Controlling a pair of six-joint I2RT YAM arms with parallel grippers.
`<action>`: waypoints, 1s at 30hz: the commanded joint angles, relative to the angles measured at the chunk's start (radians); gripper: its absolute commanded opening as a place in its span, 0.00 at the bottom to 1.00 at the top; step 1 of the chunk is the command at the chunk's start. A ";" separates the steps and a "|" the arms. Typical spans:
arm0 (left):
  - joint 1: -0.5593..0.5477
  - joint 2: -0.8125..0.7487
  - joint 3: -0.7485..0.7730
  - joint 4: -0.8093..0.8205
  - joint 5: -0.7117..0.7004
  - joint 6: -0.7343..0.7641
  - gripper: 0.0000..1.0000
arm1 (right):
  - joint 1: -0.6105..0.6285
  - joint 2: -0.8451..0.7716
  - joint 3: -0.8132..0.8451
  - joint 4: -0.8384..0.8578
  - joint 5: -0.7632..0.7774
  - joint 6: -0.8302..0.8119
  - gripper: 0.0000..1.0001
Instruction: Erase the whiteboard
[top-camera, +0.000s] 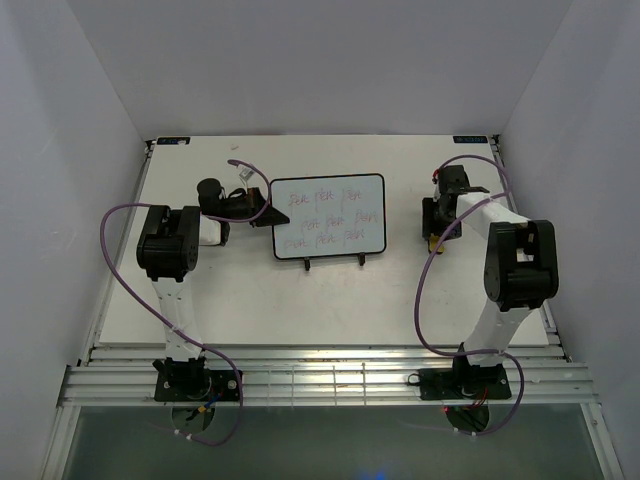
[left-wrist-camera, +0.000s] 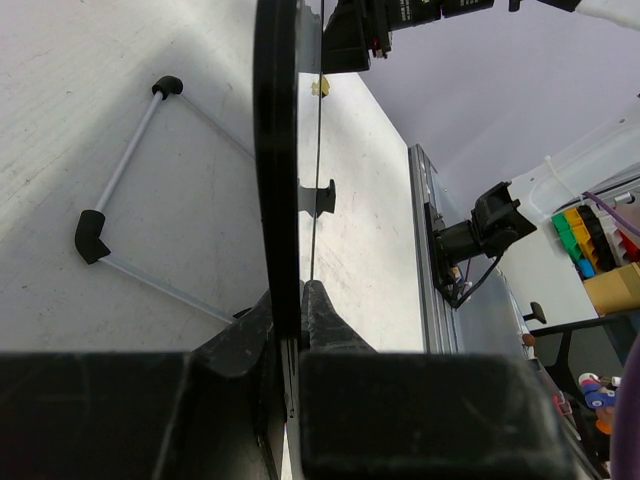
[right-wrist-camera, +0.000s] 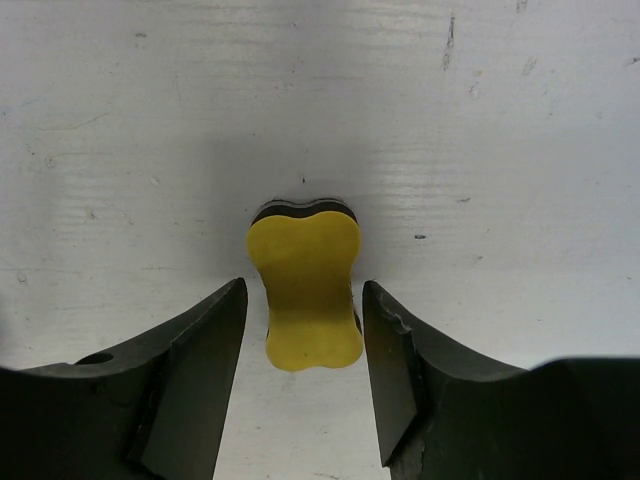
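Overhead, the whiteboard (top-camera: 328, 215) stands in the middle of the tabletop (top-camera: 250, 300), propped on its wire feet (top-camera: 335, 262), faint red writing all over its face. The left wrist camera gives what that view can't: the board edge-on, and the left fingers (left-wrist-camera: 325, 320) pinching its black frame tight at the left side. Over on the right, the overhead view shows barely a speck of yellow. The right wrist camera has it plainly: a yellow eraser (right-wrist-camera: 303, 250) lying flat, the right fingers (right-wrist-camera: 200, 370) spread wide either side of it, a gap on each side, not touching. Up close the tabletop is white, scuffed and scratched. Plain pale walls (top-camera: 300, 60) box it in, and past the tabletop's edge the left wrist camera catches coloured bins (left-wrist-camera: 578, 235).
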 joint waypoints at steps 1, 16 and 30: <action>0.013 -0.023 0.008 -0.051 -0.021 0.055 0.00 | -0.001 0.025 0.036 0.011 -0.015 -0.011 0.56; 0.013 -0.021 0.008 -0.060 -0.024 0.060 0.00 | -0.001 0.019 0.024 0.017 -0.002 -0.015 0.46; 0.013 -0.026 0.007 -0.063 -0.037 0.068 0.00 | 0.126 -0.138 0.050 -0.015 -0.002 0.008 0.36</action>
